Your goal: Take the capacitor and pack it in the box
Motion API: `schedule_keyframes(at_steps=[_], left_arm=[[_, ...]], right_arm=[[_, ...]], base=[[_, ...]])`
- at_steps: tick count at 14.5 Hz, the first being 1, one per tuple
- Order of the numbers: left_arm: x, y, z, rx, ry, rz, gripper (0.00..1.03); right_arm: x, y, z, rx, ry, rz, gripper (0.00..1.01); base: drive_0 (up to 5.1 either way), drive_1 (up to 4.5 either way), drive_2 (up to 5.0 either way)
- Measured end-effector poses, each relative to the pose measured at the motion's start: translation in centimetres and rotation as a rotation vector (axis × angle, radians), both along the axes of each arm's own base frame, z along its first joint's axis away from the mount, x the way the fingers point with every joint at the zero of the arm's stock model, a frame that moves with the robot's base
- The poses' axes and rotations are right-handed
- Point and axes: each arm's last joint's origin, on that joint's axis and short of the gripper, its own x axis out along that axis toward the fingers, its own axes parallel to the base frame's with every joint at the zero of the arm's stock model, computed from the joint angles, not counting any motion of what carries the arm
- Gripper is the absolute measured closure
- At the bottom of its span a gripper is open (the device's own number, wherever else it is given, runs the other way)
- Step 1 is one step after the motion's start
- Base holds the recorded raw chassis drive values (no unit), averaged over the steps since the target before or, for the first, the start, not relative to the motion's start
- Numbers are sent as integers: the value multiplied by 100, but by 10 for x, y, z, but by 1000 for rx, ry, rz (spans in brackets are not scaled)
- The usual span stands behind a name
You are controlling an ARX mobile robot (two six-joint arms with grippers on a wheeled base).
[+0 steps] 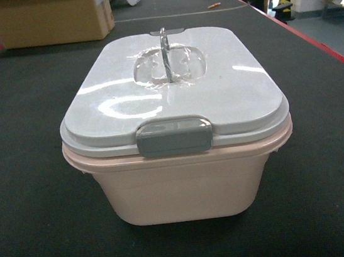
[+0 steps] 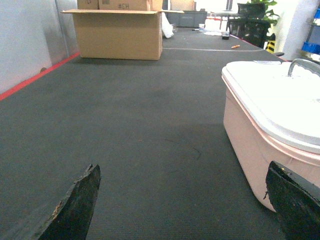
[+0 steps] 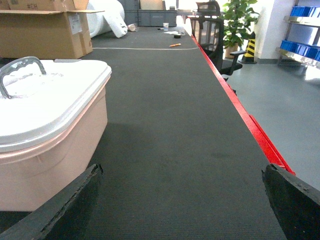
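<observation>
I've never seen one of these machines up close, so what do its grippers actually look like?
Only the fingertips show, at the bottom of each wrist view. The left gripper has two black, wedge-shaped fingers with rough, worn-looking edges; the right gripper has the same kind of black fingers. No cables or markings are visible, and the arms are out of the head view.

Open mat flanks the lidded box (image 1: 185, 184); carton (image 1: 49, 18) stands far behind.
</observation>
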Motion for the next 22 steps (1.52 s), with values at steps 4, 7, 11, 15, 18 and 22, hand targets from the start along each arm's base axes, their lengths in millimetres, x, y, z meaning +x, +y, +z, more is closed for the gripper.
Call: schedule_keyframes(at_steps=[4,7,11,15,18,22], left_arm=[[0,0,0,0,0,0,5],[0,0,0,0,0,0,5],[0,0,0,0,0,0,5],[0,0,0,0,0,0,5],[0,0,0,0,0,0,5],[0,0,0,0,0,0,5]], right_arm=[[0,0,0,0,0,0,3],[0,0,0,0,0,0,3],[0,0,0,0,0,0,3],[0,0,0,0,0,0,3],[0,0,0,0,0,0,3],[0,0,0,0,0,0,3]], base=[[0,0,0],[0,0,0],[0,0,0],[0,0,0],[0,0,0],[0,0,0]])
